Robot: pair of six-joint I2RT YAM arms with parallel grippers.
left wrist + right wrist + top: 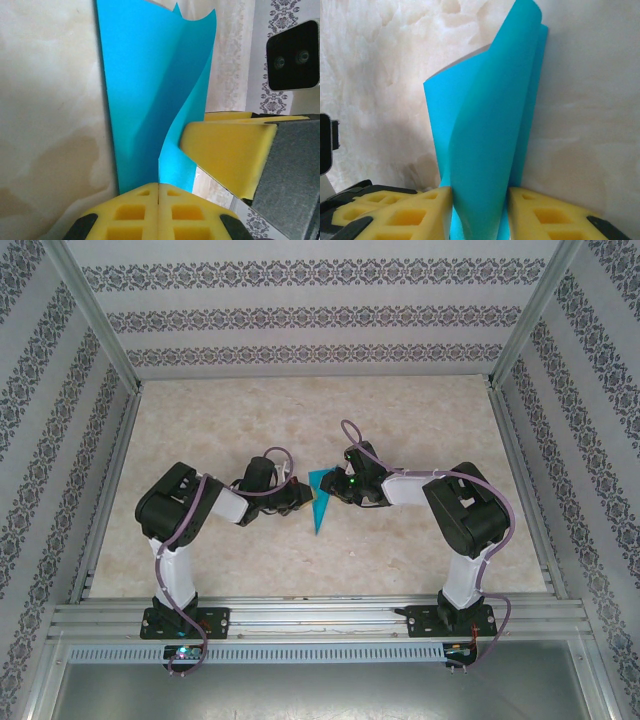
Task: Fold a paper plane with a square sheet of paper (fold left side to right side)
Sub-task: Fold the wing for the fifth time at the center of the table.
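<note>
Above the marbled surface [300,420], left hand [158,196] is pinching the thin teal-blue square sheet of paper [145,75], right hand [480,195] loosely around its curl for creasing.

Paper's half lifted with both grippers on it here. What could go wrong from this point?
1. The square sheet of paper bulges in a loose curl between the pads of the right gripper. Pressing it down now could set a crooked or extra crease.
2. The left gripper is shut and meets the paper only at its very edge, so the sheet may slip free or tear.
3. The two grippers sit very close together and might bump.
</note>
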